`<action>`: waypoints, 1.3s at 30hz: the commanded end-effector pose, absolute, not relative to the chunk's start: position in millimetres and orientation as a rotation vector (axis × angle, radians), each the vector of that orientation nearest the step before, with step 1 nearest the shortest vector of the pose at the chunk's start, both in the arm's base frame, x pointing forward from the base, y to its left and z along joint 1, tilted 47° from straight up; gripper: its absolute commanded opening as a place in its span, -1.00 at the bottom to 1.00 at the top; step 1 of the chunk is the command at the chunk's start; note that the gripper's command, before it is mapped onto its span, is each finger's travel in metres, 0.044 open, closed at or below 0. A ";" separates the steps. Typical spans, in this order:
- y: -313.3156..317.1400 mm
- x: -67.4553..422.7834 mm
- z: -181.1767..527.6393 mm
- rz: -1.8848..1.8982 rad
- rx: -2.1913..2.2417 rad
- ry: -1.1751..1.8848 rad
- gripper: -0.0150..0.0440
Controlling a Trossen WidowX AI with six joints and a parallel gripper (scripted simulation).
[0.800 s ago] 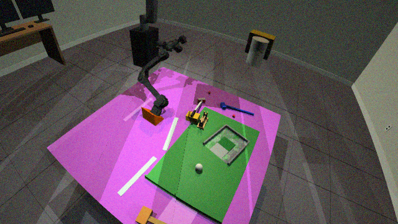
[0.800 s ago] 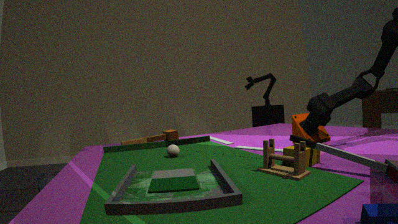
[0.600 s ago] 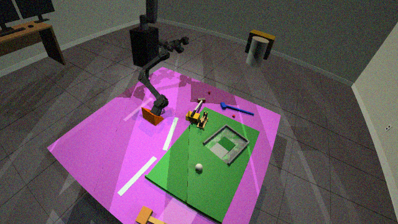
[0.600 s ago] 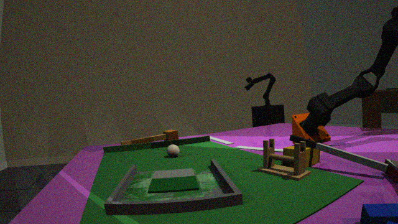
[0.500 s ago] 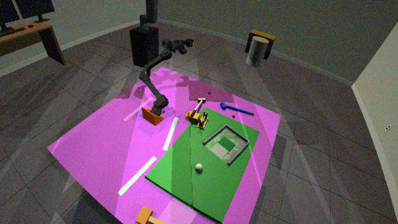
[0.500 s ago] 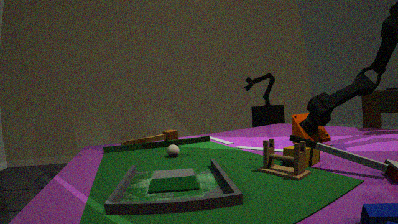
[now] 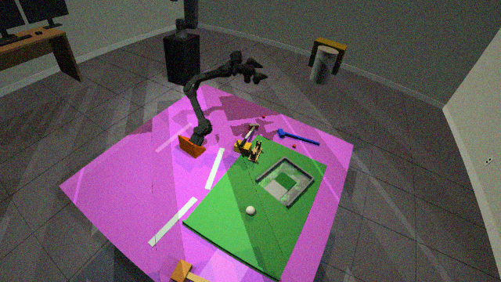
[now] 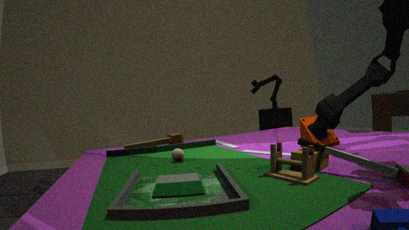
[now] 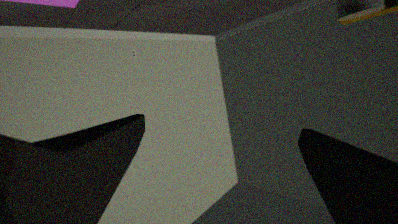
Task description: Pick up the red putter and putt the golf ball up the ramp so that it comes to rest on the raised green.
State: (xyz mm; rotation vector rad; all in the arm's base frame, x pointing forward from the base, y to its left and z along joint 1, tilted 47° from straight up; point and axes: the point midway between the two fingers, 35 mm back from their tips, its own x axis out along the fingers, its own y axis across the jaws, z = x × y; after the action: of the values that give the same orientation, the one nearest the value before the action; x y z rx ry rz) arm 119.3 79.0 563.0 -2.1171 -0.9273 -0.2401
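The putter [image 7: 250, 135] [image 8: 361, 160] has a pale shaft and a dark grip end propped on the yellow block [image 7: 246, 147] [image 8: 323, 162]. Its head looks reddish at the right edge of the exterior view. My gripper [image 7: 263, 71] [image 9: 221, 129] is open and empty, high above the table and well above the putter. It is outside the exterior view. The white golf ball [image 7: 250, 211] [image 8: 177, 155] rests on the green mat [image 7: 219, 213] [image 8: 271, 204]. The grey ramp [image 7: 276, 190] [image 8: 177, 177] leads to the raised green [image 7: 286, 180] [image 8: 179, 190], with low grey walls around them.
A wooden stand [image 7: 255, 153] [image 8: 289, 174] is beside the yellow block. A blue club [image 7: 300, 137] [image 8: 391, 218] lies beyond the mat, with small red balls [image 7: 263, 117] [image 7: 293, 146] nearby. A wooden mallet [image 7: 181, 271] [image 8: 176, 138] lies past the mat's opposite edge. White strips [image 7: 214, 169] [image 7: 172, 222] mark the table.
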 end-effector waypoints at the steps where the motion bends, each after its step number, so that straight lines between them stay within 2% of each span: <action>1: 75.8 172.0 526.0 0.028 -1.979 -0.797 1.00; 12: 79.0 249.6 389.3 0.721 -1.540 -0.341 1.00; 17: 80.5 255.2 327.6 0.967 -1.287 -0.096 1.00; 23: 82.2 226.2 247.6 1.271 -0.794 0.329 1.00; 26: 83.5 215.4 235.6 1.325 -0.660 0.430 1.00; 39: 83.7 220.3 237.4 1.325 -0.660 0.430 1.00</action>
State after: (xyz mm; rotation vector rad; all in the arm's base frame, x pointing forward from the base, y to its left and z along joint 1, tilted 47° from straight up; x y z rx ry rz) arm 221.0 83.3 238.6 -0.6866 0.4132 1.3180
